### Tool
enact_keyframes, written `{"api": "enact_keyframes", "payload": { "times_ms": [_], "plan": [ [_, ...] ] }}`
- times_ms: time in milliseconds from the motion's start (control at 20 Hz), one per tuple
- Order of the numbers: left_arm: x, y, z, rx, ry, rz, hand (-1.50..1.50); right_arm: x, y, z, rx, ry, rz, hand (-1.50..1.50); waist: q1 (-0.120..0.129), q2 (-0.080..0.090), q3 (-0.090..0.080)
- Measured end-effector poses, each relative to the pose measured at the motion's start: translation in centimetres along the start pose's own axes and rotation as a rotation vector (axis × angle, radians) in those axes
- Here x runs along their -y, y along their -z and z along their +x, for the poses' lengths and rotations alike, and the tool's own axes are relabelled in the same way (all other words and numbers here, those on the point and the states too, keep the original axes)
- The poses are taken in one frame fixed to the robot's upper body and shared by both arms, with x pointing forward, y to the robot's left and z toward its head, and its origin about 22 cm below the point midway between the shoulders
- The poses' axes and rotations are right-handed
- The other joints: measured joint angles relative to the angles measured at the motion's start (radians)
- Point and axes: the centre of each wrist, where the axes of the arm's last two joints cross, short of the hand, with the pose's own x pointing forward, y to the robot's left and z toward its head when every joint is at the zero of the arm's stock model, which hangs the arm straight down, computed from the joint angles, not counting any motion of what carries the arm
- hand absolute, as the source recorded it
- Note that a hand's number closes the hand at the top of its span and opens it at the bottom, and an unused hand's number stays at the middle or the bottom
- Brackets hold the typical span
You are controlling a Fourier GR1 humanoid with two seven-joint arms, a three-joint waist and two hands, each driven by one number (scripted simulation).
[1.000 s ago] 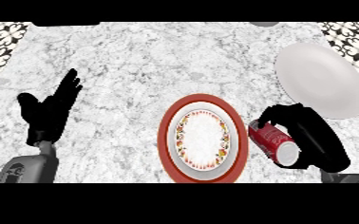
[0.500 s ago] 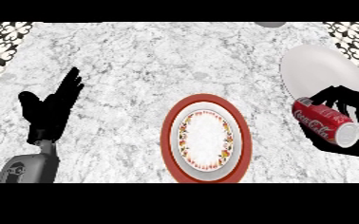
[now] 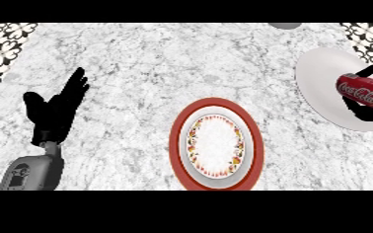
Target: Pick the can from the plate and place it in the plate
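A red can [image 3: 356, 89] with white lettering lies tilted at the right edge, above the plain white plate [image 3: 324, 86]. My right hand [image 3: 357, 109] is shut on the can; only dark fingers show round it, the rest is cut off by the edge. A red-rimmed plate [image 3: 215, 145] with a flowered white centre sits at the lower middle of the marble counter, with nothing on it. At the left my left hand [image 3: 55, 111] rests open, fingers up, far from both plates.
A grey round object [image 3: 285, 25] shows partly at the top edge. Black-and-white patterned surfaces fill the top left corner [image 3: 15, 39] and top right corner [image 3: 360, 31]. Bare marble counter [image 3: 146, 79] lies between the left hand and the plates.
My right hand has carried the can up and to the right, from beside the red-rimmed plate to over the white plate. The left hand has stayed in place.
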Motion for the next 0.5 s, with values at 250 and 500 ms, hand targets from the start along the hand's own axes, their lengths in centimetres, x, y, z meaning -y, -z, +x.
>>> {"api": "enact_keyframes", "payload": {
  "times_ms": [250,500],
  "plan": [
    [1.4,0.2,-0.5,0.008,-0.001,-0.014,0.00,0.4,1.3,-3.4,-0.040,-0.069,0.035,1.50,0.009,0.003,0.001],
    [1.5,0.5,-0.4,0.011,0.000,-0.030,0.00,0.1,1.6,-5.7,-0.118,-0.062,0.162,-1.50,0.023,0.007,0.002]
  ]
}}
